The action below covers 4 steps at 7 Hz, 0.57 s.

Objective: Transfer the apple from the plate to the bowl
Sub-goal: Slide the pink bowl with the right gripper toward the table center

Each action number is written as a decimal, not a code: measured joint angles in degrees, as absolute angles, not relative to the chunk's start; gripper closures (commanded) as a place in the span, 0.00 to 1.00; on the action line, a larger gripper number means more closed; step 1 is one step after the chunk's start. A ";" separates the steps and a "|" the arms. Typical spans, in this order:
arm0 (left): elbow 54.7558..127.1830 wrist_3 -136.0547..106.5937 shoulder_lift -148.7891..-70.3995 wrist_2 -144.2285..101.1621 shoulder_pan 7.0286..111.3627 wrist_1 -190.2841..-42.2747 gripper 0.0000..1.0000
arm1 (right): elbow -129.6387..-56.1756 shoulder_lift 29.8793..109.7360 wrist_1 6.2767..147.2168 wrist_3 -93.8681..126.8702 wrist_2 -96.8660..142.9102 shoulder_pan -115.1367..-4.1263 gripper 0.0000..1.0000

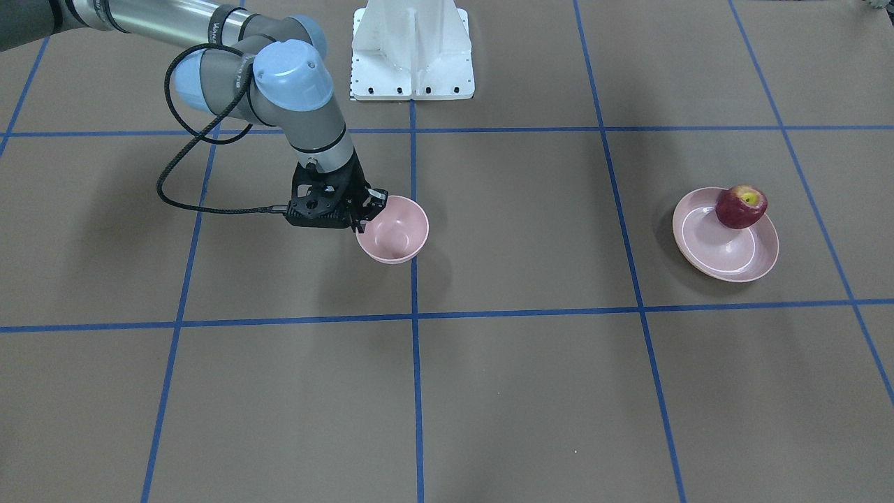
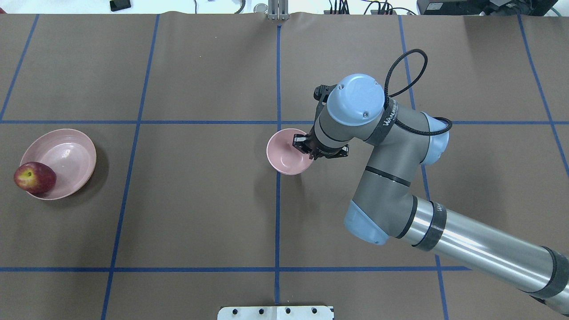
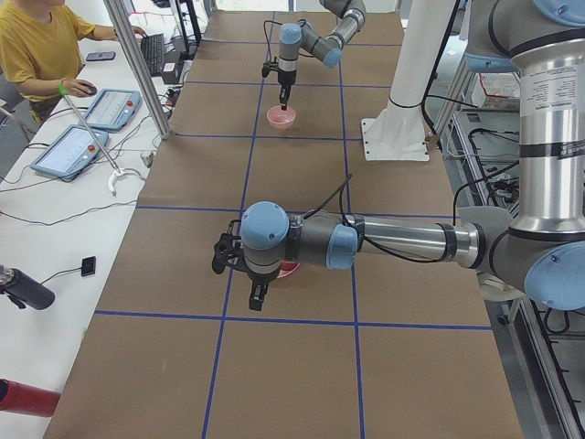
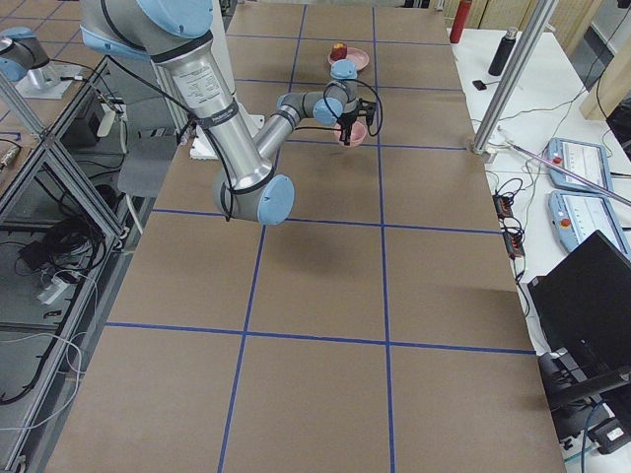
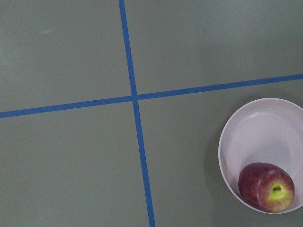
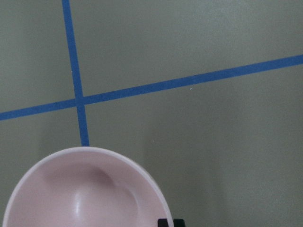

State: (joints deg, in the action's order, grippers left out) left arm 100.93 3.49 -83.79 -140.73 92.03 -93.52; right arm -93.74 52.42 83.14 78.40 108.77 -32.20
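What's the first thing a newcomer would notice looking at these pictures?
The dark red apple catches the eye first, sitting at the edge of the pale pink plate far out on the robot's left side. Near the middle of the blue-taped table, the right gripper is at the rim of the small pink bowl, which is empty.

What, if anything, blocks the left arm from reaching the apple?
Probably nothing, so likely reachable: the apple lies uncovered near the plate's rim, and the right claw is away at the bowl.
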 measured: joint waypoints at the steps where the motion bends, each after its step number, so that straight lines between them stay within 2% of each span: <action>1: 100.94 3.46 -83.85 -140.75 92.03 -93.52 0.02 | -92.52 51.37 83.28 78.73 108.19 -31.34 1.00; 3: 100.91 3.43 -83.98 -140.78 92.02 -93.46 0.02 | -91.65 50.78 82.96 78.85 107.26 -30.15 1.00; 4: 100.90 3.43 -84.01 -140.79 92.02 -93.44 0.02 | -91.55 50.74 82.78 78.72 107.12 -29.76 0.86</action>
